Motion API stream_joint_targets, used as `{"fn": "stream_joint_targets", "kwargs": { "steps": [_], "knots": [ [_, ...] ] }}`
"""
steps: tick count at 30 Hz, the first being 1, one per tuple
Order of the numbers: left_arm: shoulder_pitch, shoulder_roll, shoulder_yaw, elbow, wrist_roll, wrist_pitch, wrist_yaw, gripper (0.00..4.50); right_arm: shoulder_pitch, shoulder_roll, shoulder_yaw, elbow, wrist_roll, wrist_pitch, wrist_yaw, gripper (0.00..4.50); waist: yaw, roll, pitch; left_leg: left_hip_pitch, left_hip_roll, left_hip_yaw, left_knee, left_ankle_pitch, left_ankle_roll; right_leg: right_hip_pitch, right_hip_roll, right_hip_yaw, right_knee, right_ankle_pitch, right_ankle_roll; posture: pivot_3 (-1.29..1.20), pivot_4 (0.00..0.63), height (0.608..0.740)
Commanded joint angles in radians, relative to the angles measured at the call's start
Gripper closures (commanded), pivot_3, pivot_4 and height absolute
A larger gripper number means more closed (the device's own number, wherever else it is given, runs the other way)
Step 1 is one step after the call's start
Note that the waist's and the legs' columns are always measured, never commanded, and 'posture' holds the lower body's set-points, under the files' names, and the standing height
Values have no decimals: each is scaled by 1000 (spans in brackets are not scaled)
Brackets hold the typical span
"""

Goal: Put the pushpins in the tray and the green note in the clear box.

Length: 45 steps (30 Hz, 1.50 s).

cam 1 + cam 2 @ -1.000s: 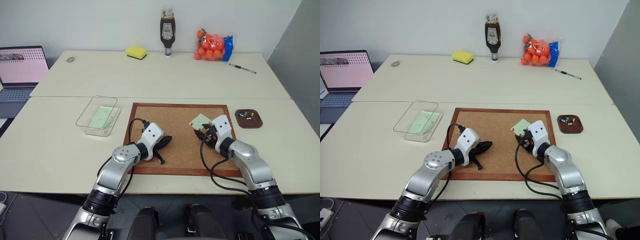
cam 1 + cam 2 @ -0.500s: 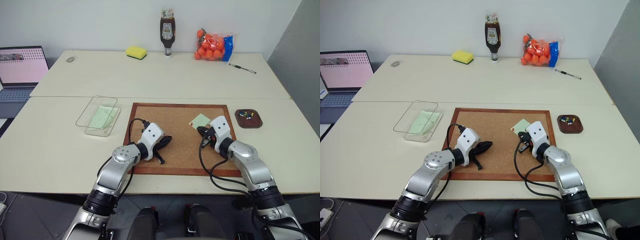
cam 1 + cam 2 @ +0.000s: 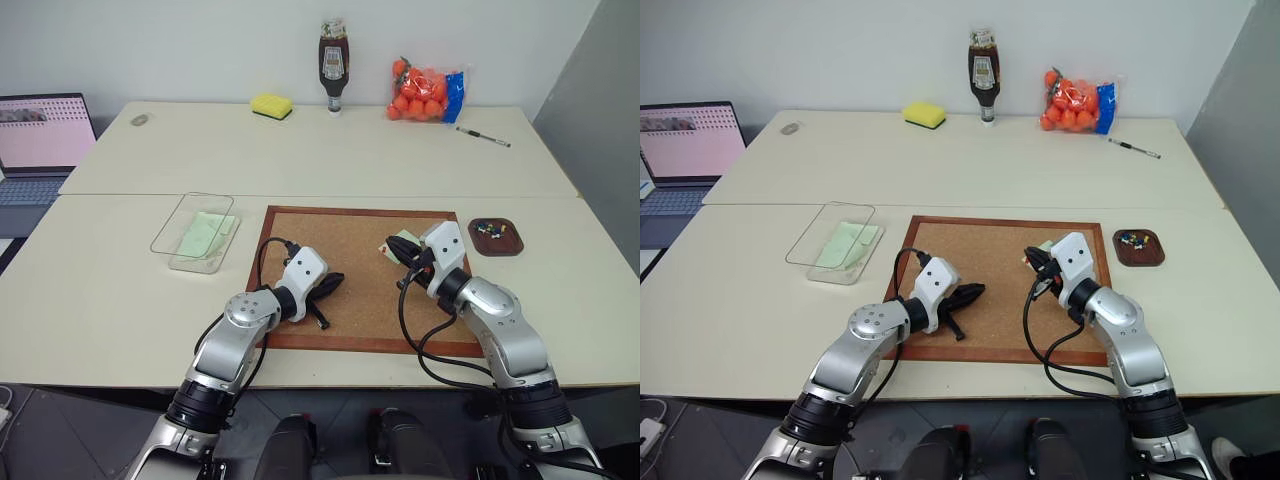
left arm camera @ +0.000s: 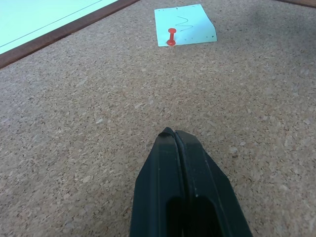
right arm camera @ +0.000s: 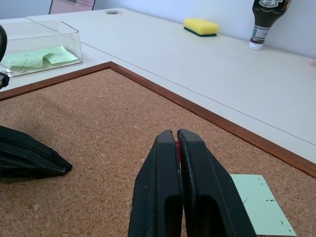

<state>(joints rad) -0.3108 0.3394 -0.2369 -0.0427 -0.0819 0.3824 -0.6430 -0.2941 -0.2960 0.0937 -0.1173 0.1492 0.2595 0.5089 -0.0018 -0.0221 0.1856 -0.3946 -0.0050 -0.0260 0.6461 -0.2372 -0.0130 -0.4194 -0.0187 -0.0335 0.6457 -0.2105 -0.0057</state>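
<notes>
Right gripper hangs just above the corkboard with its fingers pressed together. A sliver of red shows between them, which I take to be a pushpin pulled free so the paper can come off. Just beside and below it, the green note lies flat on the cork near the board's far right edge. The left wrist view shows one more red pin on the note, so it may not be loose yet. Off the board's right side sits the tray, already holding several pins. Left gripper rests shut and empty on the cork. Well to the left, the clear box awaits the note.
</notes>
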Motion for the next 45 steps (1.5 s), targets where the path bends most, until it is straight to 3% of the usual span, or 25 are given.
{"fn": "stream_joint_targets", "kwargs": {
  "steps": [1,12,18,26,27,28,38,45],
  "knots": [
    [18,-1,-18,-7,12,11,4,4500,-30,-17,-91,-57,31,7,-38,4466,0,0,0,0,0,0,0,0,0,0,0,0,0,0,0,0,150,740],
    [21,-7,-19,-10,10,11,6,4500,-128,-190,-305,254,-37,54,-198,4466,1,0,0,0,0,1,0,0,0,0,0,1,0,0,0,0,150,740],
    [19,-10,-24,-12,13,12,1,4500,-219,-234,-292,449,-79,55,-223,4466,0,0,0,1,-1,2,0,0,0,0,0,2,1,0,0,0,150,740],
    [24,-9,-22,-17,17,15,2,4500,-269,-248,-299,548,-90,79,-243,4466,0,0,0,-1,-1,3,0,0,0,0,0,3,0,0,0,0,150,740],
    [24,-9,-22,-17,17,15,2,4500,-270,-246,-301,547,-86,84,-245,4034,0,0,0,0,-1,3,0,0,0,0,0,3,0,0,0,0,150,740],
    [24,-9,-22,-17,17,15,2,4500,-269,-245,-303,544,-84,88,-247,3977,0,0,0,0,-1,3,0,0,0,0,0,3,0,0,0,0,150,740],
    [24,-8,-24,-15,19,12,-3,4500,-245,-243,-313,477,-65,122,-250,1564,0,0,0,0,-1,3,0,0,0,0,0,3,0,0,0,0,150,740],
    [23,-8,-21,-14,20,11,-2,4500,-162,-223,-317,245,14,148,-178,1564,0,0,0,0,-1,2,0,0,0,0,0,3,0,0,0,0,150,740]
  ]
}}
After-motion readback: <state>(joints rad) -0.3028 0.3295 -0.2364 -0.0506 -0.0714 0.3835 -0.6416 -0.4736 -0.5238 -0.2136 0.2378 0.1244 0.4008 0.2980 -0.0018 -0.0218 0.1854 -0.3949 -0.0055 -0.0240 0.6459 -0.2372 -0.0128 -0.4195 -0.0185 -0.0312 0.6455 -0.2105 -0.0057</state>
